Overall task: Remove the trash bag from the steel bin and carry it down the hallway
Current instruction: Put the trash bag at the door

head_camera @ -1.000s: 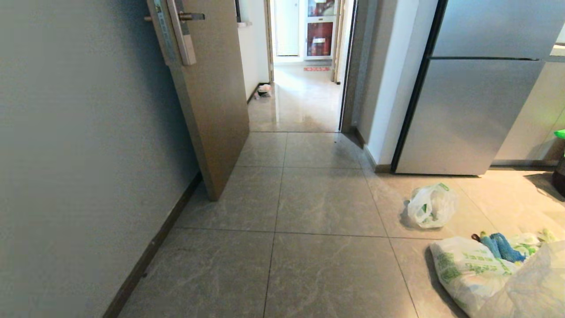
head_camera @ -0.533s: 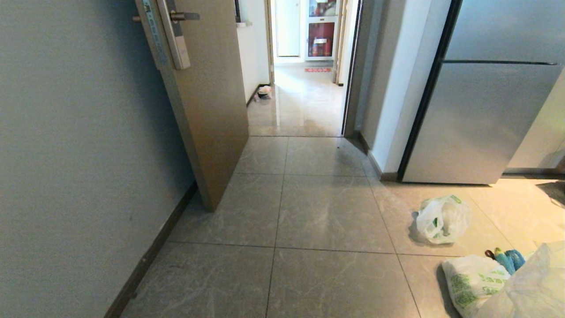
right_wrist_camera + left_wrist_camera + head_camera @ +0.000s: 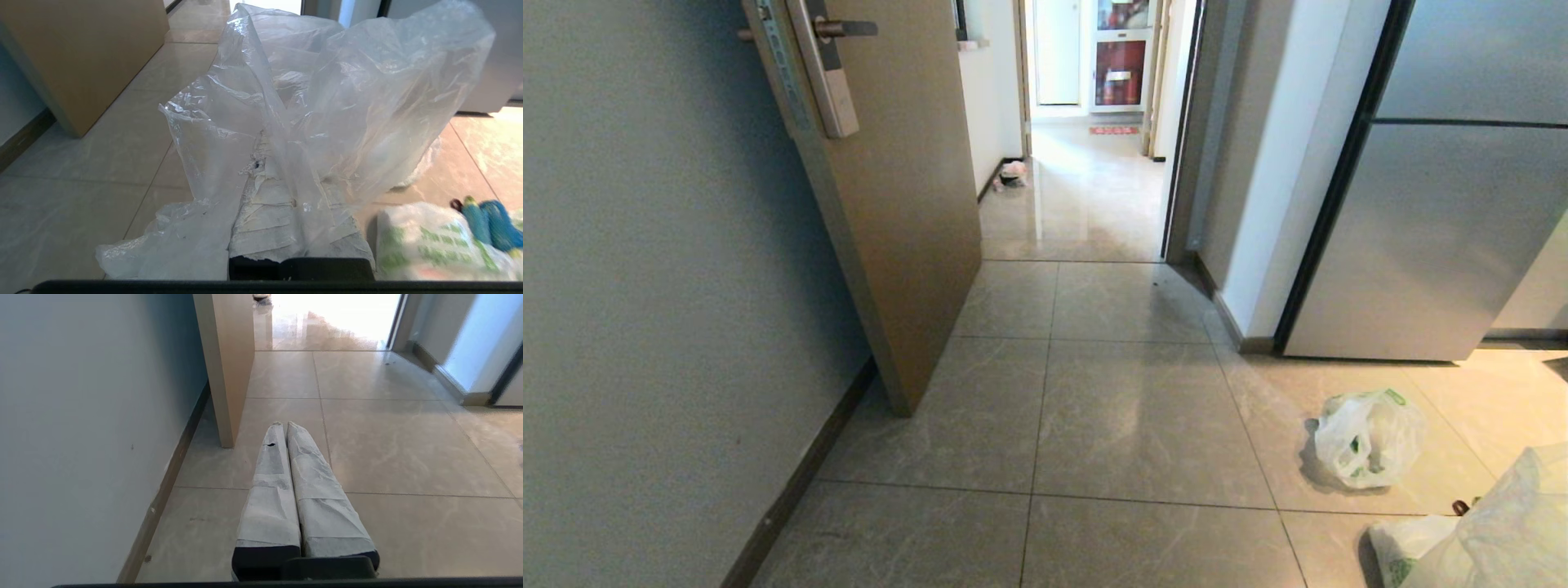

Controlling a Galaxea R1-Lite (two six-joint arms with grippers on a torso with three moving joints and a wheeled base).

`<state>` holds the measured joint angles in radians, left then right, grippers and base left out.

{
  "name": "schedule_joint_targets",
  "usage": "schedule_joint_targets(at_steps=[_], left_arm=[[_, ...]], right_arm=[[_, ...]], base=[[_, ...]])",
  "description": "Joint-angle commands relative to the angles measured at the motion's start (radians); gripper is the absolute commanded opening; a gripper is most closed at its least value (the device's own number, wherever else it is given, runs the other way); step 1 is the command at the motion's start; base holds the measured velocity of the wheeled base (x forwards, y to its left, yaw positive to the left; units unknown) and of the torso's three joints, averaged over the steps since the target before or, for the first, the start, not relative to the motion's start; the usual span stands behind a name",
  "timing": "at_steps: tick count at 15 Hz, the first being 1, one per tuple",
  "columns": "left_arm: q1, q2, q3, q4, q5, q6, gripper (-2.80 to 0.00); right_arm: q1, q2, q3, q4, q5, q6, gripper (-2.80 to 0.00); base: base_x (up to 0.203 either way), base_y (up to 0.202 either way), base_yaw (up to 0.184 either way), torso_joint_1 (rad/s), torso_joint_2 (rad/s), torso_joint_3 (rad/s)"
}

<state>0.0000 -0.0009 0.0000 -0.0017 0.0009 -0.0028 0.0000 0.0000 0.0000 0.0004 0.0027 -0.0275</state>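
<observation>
In the head view, the whole scene is seen to have shifted since a second ago: the open door [image 3: 882,204] on the left and the fridge [image 3: 1445,229] on the right now sit lower and nearer, and the white shopping bags [image 3: 1368,437] have slid towards the near right corner, so the base is judged to have driven forward rather than the things moved. The hallway [image 3: 1086,188] lies straight ahead through the doorway, and an edge of the trash bag [image 3: 1515,523] shows at the near right. In the left wrist view, the left gripper [image 3: 284,426] is seen pressed together and empty above the tiles. In the right wrist view, the right gripper [image 3: 261,169] is clamped on the trash bag, whose clear film is bunched over the fingers. The steel bin is not seen; removal is judged done, carrying under way.
</observation>
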Motion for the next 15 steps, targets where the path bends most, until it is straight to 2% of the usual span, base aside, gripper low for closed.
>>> schedule_joint_targets(at_steps=[1, 15], left_arm=[[0.0, 0.001, 0.0, 0.0, 0.001, 0.0, -2.8], [0.0, 0.001, 0.0, 0.0, 0.001, 0.0, -2.8]], right_arm=[[0.0, 0.002, 0.0, 0.0, 0.0, 0.0, -2.8], [0.0, 0.002, 0.0, 0.0, 0.0, -0.002, -2.8]], base=[[0.191, 0.0, 0.0, 0.007, 0.0, -0.002], [0.194, 0.0, 0.001, 0.003, 0.0, 0.003]])
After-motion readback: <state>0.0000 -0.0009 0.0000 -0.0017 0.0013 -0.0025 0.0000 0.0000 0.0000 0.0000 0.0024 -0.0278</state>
